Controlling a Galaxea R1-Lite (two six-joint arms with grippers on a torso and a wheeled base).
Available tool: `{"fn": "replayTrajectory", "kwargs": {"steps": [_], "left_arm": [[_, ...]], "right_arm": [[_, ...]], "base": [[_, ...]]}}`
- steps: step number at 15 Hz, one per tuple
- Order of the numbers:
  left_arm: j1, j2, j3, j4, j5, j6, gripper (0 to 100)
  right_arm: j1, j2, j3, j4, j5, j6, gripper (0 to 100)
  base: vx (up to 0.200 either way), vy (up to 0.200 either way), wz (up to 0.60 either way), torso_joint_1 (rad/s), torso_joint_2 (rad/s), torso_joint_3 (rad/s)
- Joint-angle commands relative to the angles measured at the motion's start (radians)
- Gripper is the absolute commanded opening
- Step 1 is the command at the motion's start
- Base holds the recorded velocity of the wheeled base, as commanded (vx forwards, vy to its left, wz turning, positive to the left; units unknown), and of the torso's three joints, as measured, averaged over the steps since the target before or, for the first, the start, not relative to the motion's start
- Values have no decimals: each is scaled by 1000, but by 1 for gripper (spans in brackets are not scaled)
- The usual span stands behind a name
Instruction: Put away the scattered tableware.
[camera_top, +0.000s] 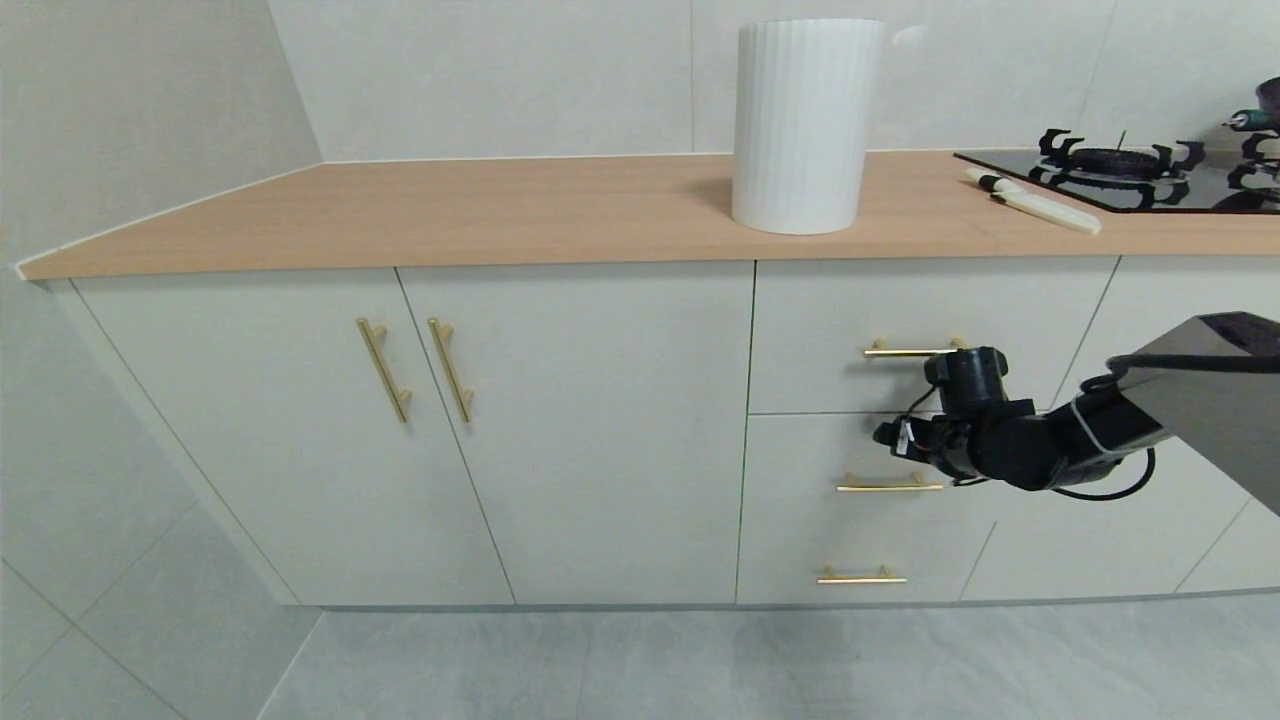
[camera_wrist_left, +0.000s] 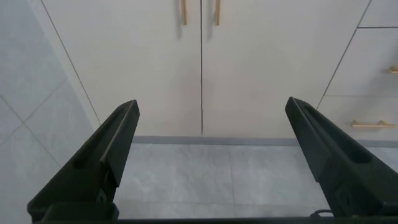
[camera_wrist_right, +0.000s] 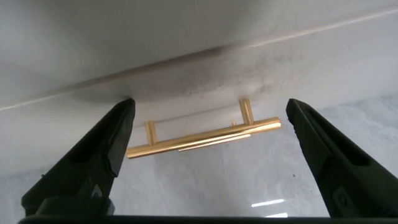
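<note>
Our right gripper (camera_wrist_right: 210, 107) stands wide open and empty, its jaws framing a brass drawer handle (camera_wrist_right: 205, 138) without touching it, we judge so as to pull that drawer open for storage. Our left gripper (camera_wrist_left: 211, 109), equally spread and empty, hangs low facing the cupboard doors (camera_wrist_left: 261, 68). All the drawers (camera_top: 930, 300) are shut. Up on the counter (camera_top: 500, 210), a pale knife (camera_top: 1035, 203) lies far right beside the hob (camera_top: 1120, 180); the ribbed white canister (camera_top: 800, 125) hides its contents from us.

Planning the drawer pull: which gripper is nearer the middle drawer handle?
Right. The right gripper hangs open close in front of the middle drawer handle; the left gripper, open, faces the double cabinet doors farther left.
</note>
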Motion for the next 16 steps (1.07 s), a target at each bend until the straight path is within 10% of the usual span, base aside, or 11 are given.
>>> {"fn": "replayTrajectory", "kwargs": {"steps": [1, 5, 16], "left_arm": [[0, 1, 0, 0, 0, 0, 100], [0, 1, 0, 0, 0, 0, 100], [0, 1, 0, -1, 0, 0, 100]], "right_arm": [[30, -216, 144, -6, -3, -2, 100], [50, -680, 426, -6, -189, -88, 100], [-48, -1591, 915, 34, -288, -310, 100]], "base": [[0, 0, 0, 0, 0, 0], [0, 0, 0, 0, 0, 0], [0, 0, 0, 0, 0, 0]]}}
